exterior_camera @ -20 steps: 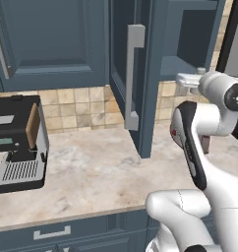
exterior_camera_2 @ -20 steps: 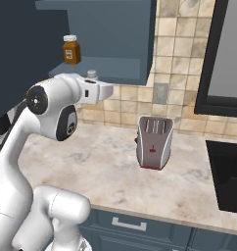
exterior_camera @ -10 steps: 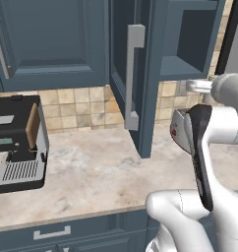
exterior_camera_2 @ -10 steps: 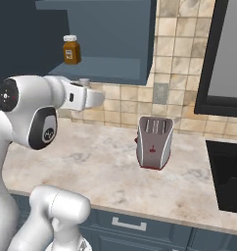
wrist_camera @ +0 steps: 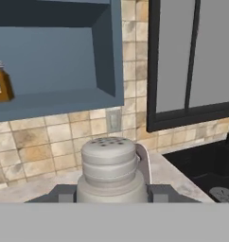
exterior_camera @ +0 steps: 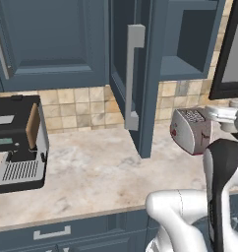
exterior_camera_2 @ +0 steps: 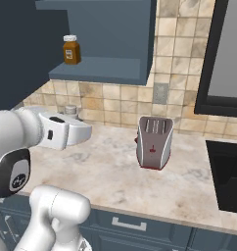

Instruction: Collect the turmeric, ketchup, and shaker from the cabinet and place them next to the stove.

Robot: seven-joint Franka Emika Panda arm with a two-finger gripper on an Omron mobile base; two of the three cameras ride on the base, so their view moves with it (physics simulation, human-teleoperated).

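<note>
Shaker (wrist_camera: 110, 170) sits between the gripper (wrist_camera: 111, 194) fingers in the hand view, body clamped at both sides, perforated rounded top standing clear above them — fingers narrowed onto it, carried above the counter (exterior_camera_2: 189, 186). Judged light, rigid and smooth-walled; a small cylinder like this could twist or slip if squeezed off-centre, so the mid-body hold low on the wall looks right, cap left free. In the right base view its top (exterior_camera_2: 70, 110) just peeps from behind the wrist, the rest hidden by the arm. Next out, the toaster (exterior_camera_2: 154, 142) stands on the counter. Farther right, the sink (wrist_camera: 201, 172) shows as a dark edge, cut off; drain just in view. Farthest, the turmeric (exterior_camera_2: 71, 50) stands on the open cabinet (exterior_camera_2: 98, 68) shelf, cropped at the left edge of the hand view, label unreadable.
</note>
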